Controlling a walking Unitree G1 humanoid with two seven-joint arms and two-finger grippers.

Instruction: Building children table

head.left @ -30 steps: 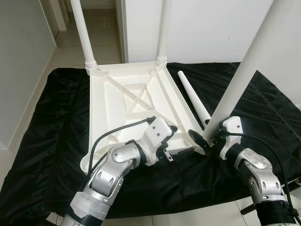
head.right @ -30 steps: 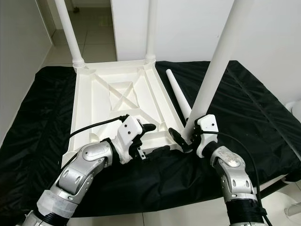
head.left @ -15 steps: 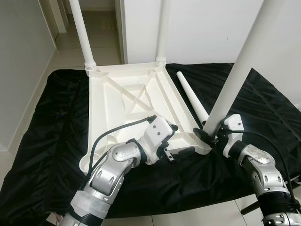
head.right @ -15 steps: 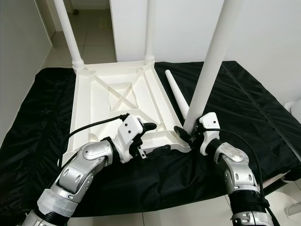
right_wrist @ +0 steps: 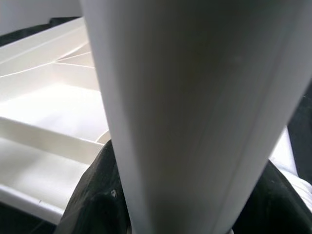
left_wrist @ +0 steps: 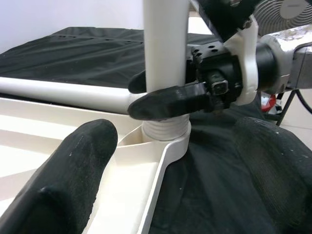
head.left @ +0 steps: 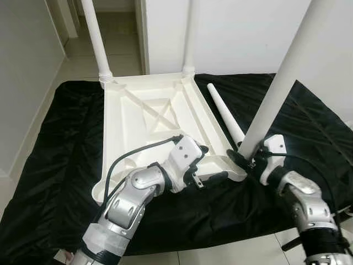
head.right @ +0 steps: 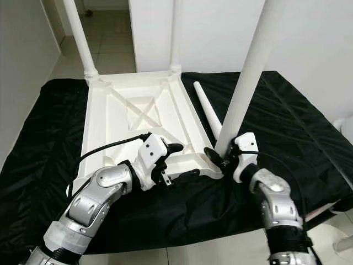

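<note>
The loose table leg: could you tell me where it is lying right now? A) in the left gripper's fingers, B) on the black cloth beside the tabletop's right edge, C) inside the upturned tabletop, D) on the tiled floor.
B: the loose table leg lies flat on the black cloth, just right of the upturned tabletop, with no gripper on it.

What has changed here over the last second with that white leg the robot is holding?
The right gripper, shut on the table leg, barely moved it, holding its foot at the near right corner socket. The left gripper stayed at the near edge; the loose leg and two far legs did not move.
</note>
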